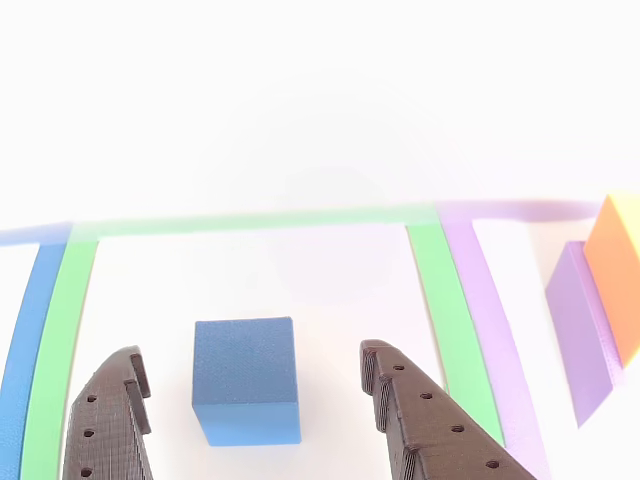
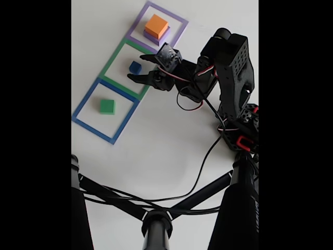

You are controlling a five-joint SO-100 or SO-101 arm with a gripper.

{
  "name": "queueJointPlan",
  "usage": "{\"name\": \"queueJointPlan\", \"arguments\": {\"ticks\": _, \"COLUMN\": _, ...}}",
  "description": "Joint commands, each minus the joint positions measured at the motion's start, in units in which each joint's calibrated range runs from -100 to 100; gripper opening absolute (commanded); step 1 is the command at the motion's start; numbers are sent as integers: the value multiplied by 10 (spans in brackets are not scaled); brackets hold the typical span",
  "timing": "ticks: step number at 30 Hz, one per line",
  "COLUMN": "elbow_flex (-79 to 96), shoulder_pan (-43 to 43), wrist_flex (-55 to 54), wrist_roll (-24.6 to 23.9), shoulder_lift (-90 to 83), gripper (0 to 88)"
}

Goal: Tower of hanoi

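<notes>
While the gripper (image 1: 250, 400) stood open at upper centre, its fingers flanked the small blue cube (image 1: 246, 380) without touching; the orange cube (image 2: 156, 24) topped the purple slab (image 2: 156, 36), upper frame.

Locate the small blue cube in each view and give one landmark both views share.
Other view: the small blue cube sits low and centre, between the open hand's fingers, inside the green outline.
Fixed view: the small blue cube lies upper left of centre, inside the green outline, just ahead of the hand.
Shared landmark: the orange cube on the purple slab.
</notes>
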Motion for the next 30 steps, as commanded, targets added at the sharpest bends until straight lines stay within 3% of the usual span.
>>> {"name": "queueJointPlan", "arguments": {"ticks": 1, "elbow_flex": -14, "shoulder_pan": -12, "wrist_flex": -17, "wrist_roll": 0, "shoulder_lift": 4, "gripper": 207}}
{"name": "queueJointPlan", "arguments": {"ticks": 21, "elbow_flex": -22, "shoulder_pan": -37, "wrist_flex": -19, "wrist_roll": 0, "shoulder_lift": 6, "gripper": 39}}
{"name": "queueJointPlan", "arguments": {"ticks": 30, "elbow_flex": -14, "shoulder_pan": -40, "wrist_flex": 47, "wrist_roll": 0, "shoulder_lift": -77, "gripper": 32}}
